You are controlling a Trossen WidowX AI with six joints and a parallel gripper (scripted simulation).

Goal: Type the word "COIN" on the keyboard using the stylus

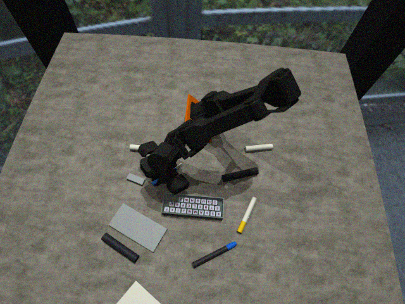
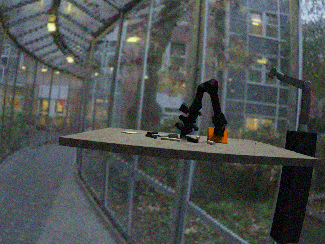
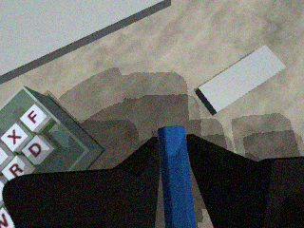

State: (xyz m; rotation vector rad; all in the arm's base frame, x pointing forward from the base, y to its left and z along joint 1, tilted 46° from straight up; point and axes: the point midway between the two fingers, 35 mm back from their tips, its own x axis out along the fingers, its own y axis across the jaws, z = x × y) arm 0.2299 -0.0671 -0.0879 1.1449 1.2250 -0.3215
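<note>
The stylus point(image 1: 154, 182) point(image 3: 177, 176) is a blue rod with a thin pale tip that shows beside the wrist in the top view. My gripper point(image 3: 172, 142) is shut on it, one black finger on each side, low over the desk. The blue end sticks out past the fingertips in the wrist view. Whether the stylus touches the desk cannot be told. The keyboard point(image 1: 193, 216) point(image 3: 71, 138) is a dark green tray with white keys and red letters. It lies just beside the gripper; in the wrist view it is at the left, partly behind a finger, with F, X, D and R readable.
A small grey block point(image 1: 135, 178) point(image 3: 242, 78) and a larger grey slab point(image 1: 138, 227) point(image 3: 57, 30) lie near the keyboard. Around are black rods point(image 1: 119, 247) point(image 1: 240, 174), a yellow-ended white pen point(image 1: 247, 214), a blue-capped pen point(image 1: 212, 256) and white sticks point(image 1: 259, 148) point(image 1: 133, 147).
</note>
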